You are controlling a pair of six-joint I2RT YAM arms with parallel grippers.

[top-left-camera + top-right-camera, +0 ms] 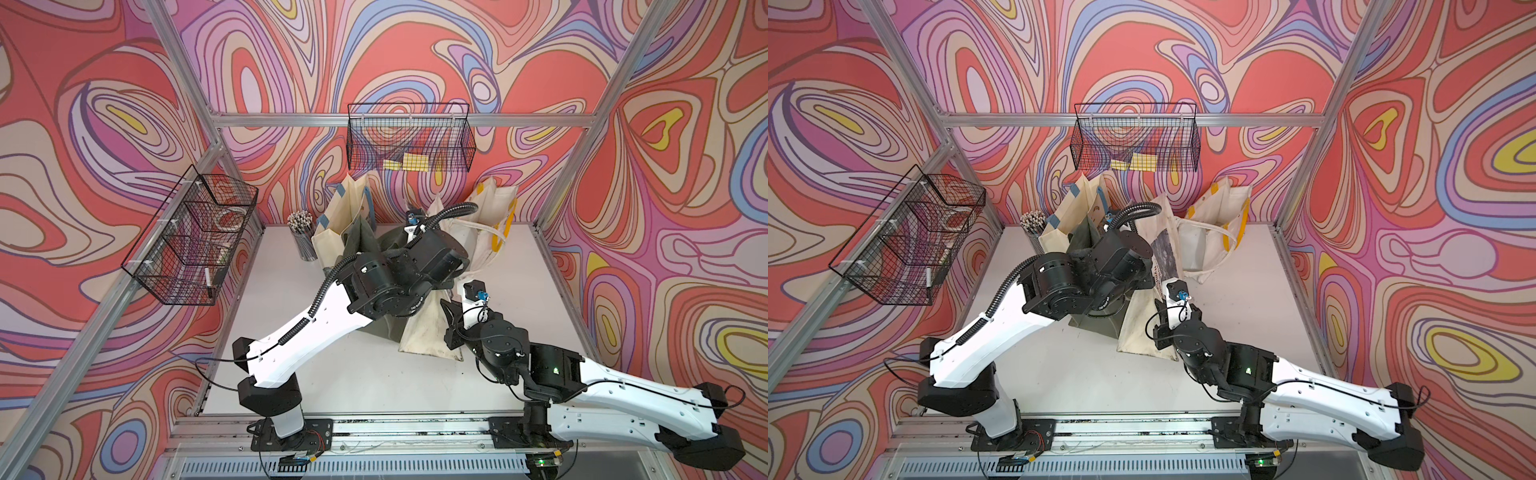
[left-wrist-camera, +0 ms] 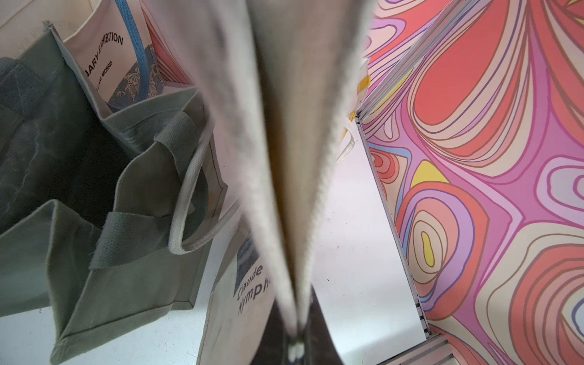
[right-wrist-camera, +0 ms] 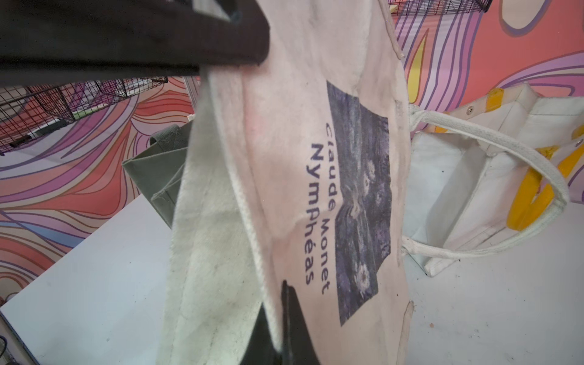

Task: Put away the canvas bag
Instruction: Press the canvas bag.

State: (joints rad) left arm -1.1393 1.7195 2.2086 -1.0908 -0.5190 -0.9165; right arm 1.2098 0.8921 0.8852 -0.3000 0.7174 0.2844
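Right tool [image 3: 276, 319] pinches canvas bag [image 3: 300, 142] edge; left tool [image 2: 295, 335] likewise.

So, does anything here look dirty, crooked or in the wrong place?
Yes. The Monet bag has grey smudges on its lower cloth. One pale strap loop hangs over the mouth of the green bag, where it could catch. Otherwise nothing stands out.

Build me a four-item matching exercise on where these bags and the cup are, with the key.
1 Monet bag
2 green bag
3 yellow-handled bag
4 pencil cup

A back left of the table
B gripped by left hand and right hand
C open, in front of the blue-handled bag
D back right of the table

Pairs: 1-B, 2-C, 3-D, 4-A
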